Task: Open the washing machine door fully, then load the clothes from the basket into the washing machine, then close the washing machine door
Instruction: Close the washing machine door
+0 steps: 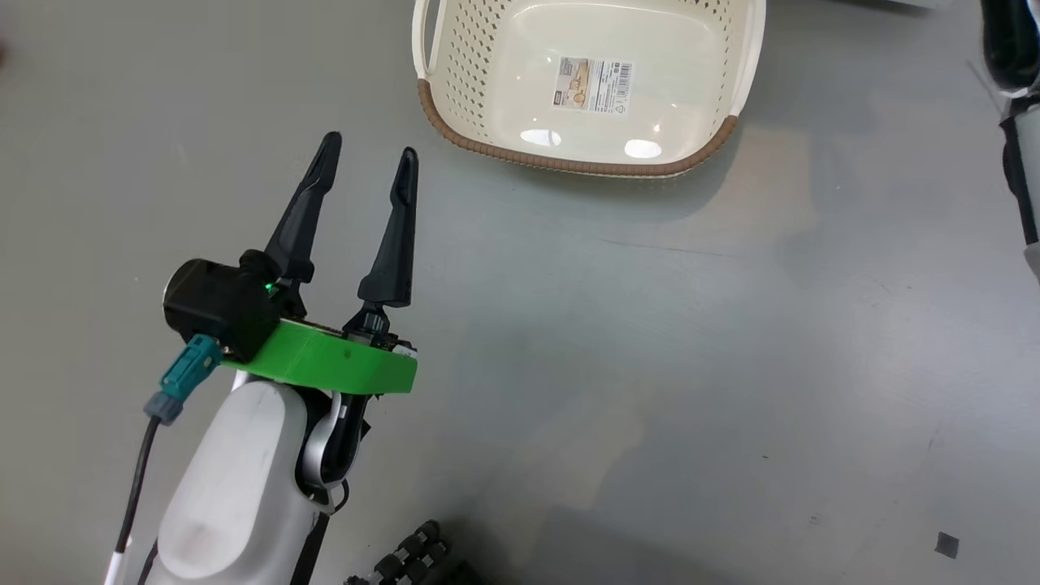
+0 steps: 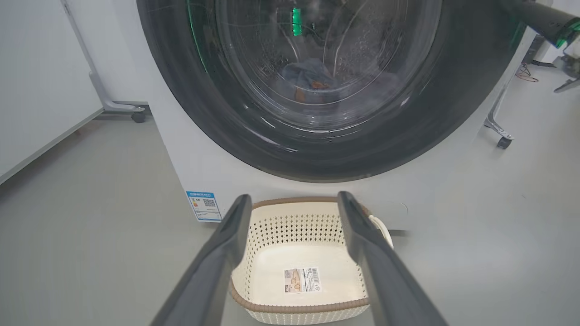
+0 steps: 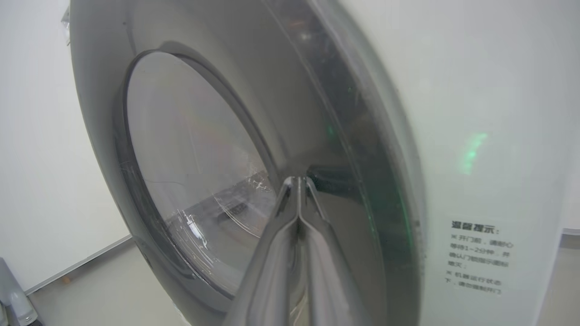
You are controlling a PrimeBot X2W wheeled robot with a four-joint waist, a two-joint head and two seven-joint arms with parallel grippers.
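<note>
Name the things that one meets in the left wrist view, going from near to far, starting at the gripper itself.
left gripper, fingers open → basket, standing on the floor → washing machine door → clothes, seen through the door's window

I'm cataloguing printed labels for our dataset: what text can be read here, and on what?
"温馨提示:" heads a notice on the big white washing machine; its smaller lines are blurred.
Blue-edged sticker low on the machine's front: too small to read.
Barcode label inside the cream perforated plastic basket: too small to read.
</note>
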